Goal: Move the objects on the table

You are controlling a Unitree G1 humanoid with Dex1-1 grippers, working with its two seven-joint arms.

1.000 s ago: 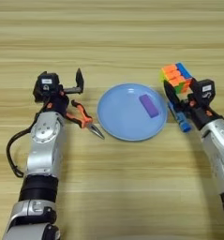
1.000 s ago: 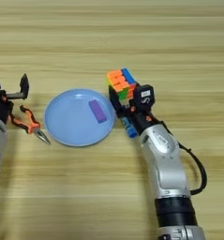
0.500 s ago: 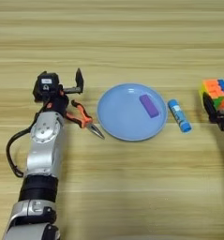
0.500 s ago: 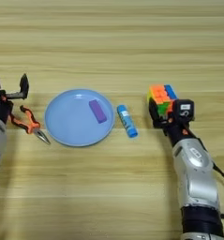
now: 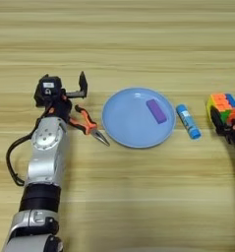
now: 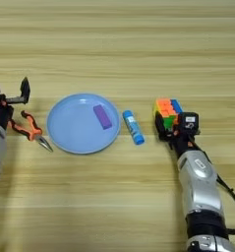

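Your right gripper (image 6: 169, 123) sits at about 3 o'clock from the plate, well out to the right, with its black fingers pinched on the multicoloured puzzle cube (image 6: 167, 111); the cube stands on the table (image 6: 117, 44) just ahead of the wrist, its orange, green and blue faces up, and it is apart from the glue stick (image 6: 133, 127); that small blue stick with its white label lies flat between cube and plate, slanted, its near end pointing toward 5 o'clock, just beside the plate's right rim but you can see a thin strip of wood between them

The round light-blue plate (image 6: 70, 133) rests in the middle of your view; the purple block (image 6: 102, 116) lies inside it, in the upper right part at roughly 2 o'clock from the plate's centre, tilted with its long side running from 11 to 5 o'clock

At 9 o'clock from the plate you have the pliers (image 5: 88, 125), orange-and-black handles toward the left arm and the grey nose aimed at 4 o'clock, close to the plate's left rim without touching it; your left gripper (image 5: 65, 91) is just beyond the handles at about 10 o'clock from the plate, its fingers spread wide with nothing between them; one finger (image 5: 82, 83) stands clear on the right side, and the handles run partly under the wrist
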